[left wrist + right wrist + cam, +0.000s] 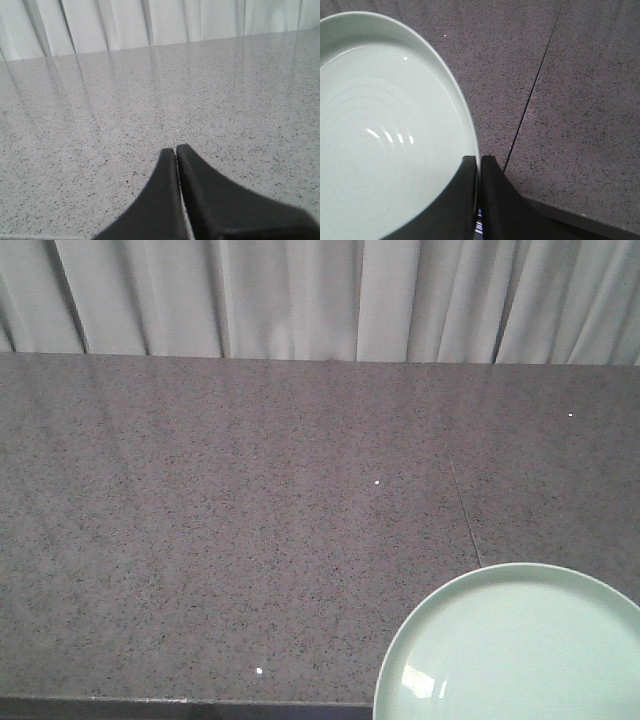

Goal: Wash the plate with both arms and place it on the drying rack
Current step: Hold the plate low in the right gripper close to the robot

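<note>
The right gripper clamps the plate by its rim, one finger inside, one outside, likely for lifting. The left gripper, pressed closed, holds nothing, bare counter ahead

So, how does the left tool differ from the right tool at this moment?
The left tool is shut on nothing, while the right tool is shut on the rim of the plate. The left tool faces bare countertop; the right tool faces the plate. Both are black, with narrow tips.
</note>
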Controlling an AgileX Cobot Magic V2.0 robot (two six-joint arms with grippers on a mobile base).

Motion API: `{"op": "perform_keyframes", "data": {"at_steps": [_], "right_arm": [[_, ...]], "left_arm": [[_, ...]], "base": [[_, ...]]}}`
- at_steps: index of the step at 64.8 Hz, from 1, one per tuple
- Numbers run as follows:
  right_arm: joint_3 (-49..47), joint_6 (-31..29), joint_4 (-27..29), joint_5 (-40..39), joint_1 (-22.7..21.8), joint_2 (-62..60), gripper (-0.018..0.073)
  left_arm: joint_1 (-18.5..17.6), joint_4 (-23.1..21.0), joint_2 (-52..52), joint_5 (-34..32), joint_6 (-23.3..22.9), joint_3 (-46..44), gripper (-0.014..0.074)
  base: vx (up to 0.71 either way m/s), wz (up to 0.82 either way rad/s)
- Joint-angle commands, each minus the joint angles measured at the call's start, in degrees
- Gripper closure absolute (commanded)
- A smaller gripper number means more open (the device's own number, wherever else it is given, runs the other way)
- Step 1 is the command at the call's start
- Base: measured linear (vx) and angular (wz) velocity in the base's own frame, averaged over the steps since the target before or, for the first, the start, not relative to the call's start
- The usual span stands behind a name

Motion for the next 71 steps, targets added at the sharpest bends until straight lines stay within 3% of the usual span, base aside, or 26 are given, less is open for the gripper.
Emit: {"op": "perform_keyframes", "data": {"at_steps": [1,71], "right_arm": [[-1.3,0.1,0.9,-3.9,-0.2,0.7,0.0561],[-1.3,0.1,0.9,-3.9,-0.2,0.7,0.0561]], "left_arm": [[0.0,0.3,-0.9,-3.6,-0.4,-1.6,0.0603],[0.0,0.3,-0.9,-3.6,-0.4,-1.6,0.0603]], "base": [[0.00,0.00],[-0.02,0.02]]}}
